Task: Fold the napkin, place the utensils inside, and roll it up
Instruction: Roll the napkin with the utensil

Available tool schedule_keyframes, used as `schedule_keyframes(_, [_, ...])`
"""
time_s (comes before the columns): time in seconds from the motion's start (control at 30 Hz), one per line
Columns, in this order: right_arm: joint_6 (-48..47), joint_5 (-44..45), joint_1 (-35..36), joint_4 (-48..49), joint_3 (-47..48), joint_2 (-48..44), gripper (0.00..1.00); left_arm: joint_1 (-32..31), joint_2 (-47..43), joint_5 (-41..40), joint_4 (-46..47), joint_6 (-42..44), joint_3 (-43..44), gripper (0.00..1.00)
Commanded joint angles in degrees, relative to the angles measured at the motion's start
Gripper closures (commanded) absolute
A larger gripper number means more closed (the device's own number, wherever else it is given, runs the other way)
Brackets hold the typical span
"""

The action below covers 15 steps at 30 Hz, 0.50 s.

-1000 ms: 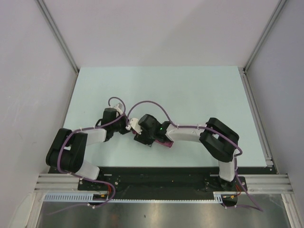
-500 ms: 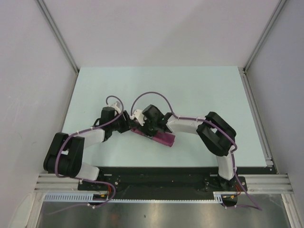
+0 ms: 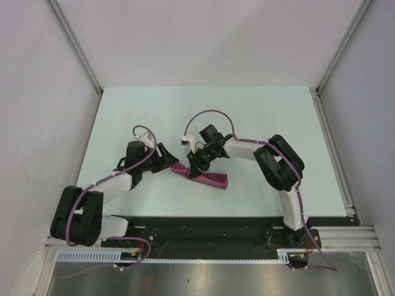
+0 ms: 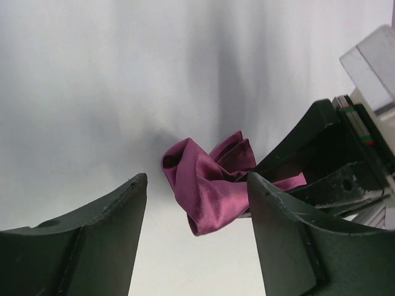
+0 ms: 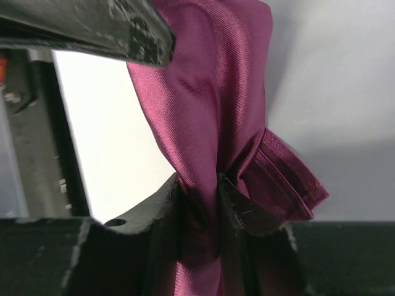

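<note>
Right at the middle of the table [image 3: 265, 117], a touch toward its near edge, lies the napkin [image 3: 211, 179]: a plum cloth bunched into a long, crumpled strip that slants across the pale surface, its right end closer to the table's near edge than its left. And there's the right gripper [image 5: 199, 186], over the table's centre, with its jaws pressed onto a fold of that cloth. From its wrist view the satin is squeezed thin between the two dark fingers [image 5: 162, 198] and fans out wider beyond them, with a layered hem showing on one side. Now the left gripper [image 3: 166, 161], just left of the table's middle: jaws spread wide, nothing between them. Its own camera looks straight through the gap at the gathered left end of the cloth, which sits a little beyond the fingertips and apart from them, shiny and folded over on itself. The right arm's black finger hardware shows just behind that end.
</note>
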Motion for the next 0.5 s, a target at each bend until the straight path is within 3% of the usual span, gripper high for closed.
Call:
schedule_keyframes(0.0, [2.93, -12.84, -0.42, -5.18, 1.67, 3.36, 0.69, 0.3, -0.15, 3.67, 4.74, 0.72, -2.11, 0.3])
schedule_keyframes(0.27, [4.78, -17.15, -2.62, -6.33, 4.13, 7.23, 0.68, -0.67, 0.12, 5.79, 7.48, -0.07, -3.78, 0.35])
schedule_keyframes(0.47, [5.04, -18.38, -3.06, -6.86, 5.63, 9.52, 0.68, -0.93, 2.66, 6.58, 9.59, -0.86, -4.66, 0.49])
